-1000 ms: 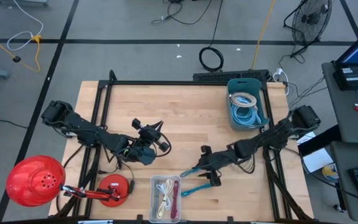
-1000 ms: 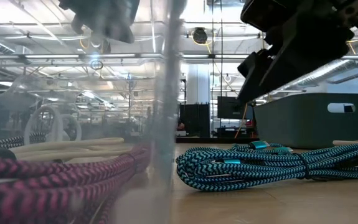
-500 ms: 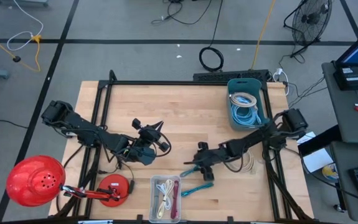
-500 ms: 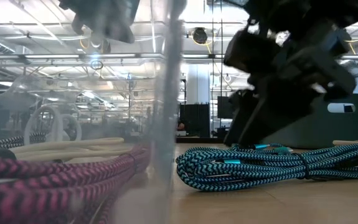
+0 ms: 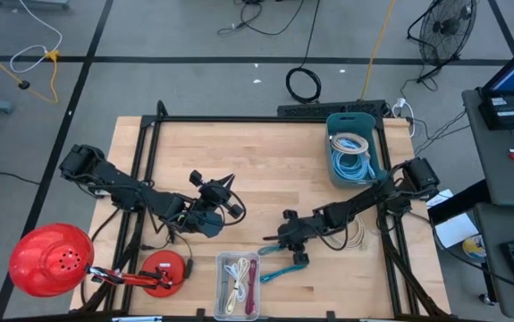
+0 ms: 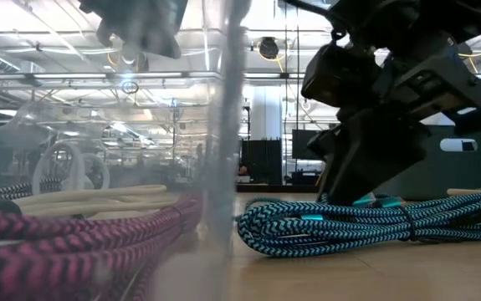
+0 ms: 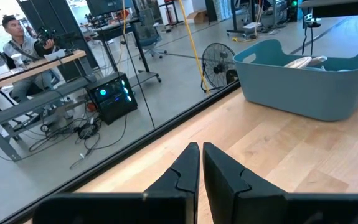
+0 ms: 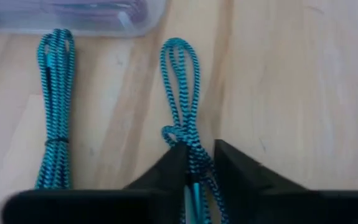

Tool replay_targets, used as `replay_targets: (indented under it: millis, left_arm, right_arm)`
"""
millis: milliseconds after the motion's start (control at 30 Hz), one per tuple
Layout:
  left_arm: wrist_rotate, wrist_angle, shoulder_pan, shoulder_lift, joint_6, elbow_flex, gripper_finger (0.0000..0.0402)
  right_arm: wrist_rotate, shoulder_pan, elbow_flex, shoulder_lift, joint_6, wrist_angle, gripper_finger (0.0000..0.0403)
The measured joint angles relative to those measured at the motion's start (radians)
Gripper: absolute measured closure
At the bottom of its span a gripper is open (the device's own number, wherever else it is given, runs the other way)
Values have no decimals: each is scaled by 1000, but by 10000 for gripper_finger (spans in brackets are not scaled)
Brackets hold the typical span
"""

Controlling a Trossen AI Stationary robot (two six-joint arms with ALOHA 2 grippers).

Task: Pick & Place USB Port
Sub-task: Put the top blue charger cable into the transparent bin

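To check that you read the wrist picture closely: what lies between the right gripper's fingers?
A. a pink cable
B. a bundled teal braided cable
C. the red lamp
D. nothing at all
B: in the right wrist view the right gripper has its fingers on either side of a teal braided cable lying on the table.

Two cable bundles [image 5: 281,268] are laid on the bench [image 5: 265,170] right of a tray [image 5: 239,284] at its front edge; a bin [image 5: 353,150] is set at the back right.
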Motion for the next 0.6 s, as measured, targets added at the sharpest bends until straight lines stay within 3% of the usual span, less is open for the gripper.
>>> replay_targets:
  millis: [100,233,467,600]
  left_arm:
    - [0,-2,0,0,0,0,376]
    - [0,-15,0,0,0,0,376]
    - [-12,-40,-5,-2,3,0,376]
    - [-83,-120,-24,-29,-49,0,376]
  right_arm:
    - [1,5,24,0,-29,-3,389]
    - [55,7,83,0,-63,11,386]
    - [383,7,171,-21,-130,29,395]
    - [581,7,188,-24,-121,78,397]
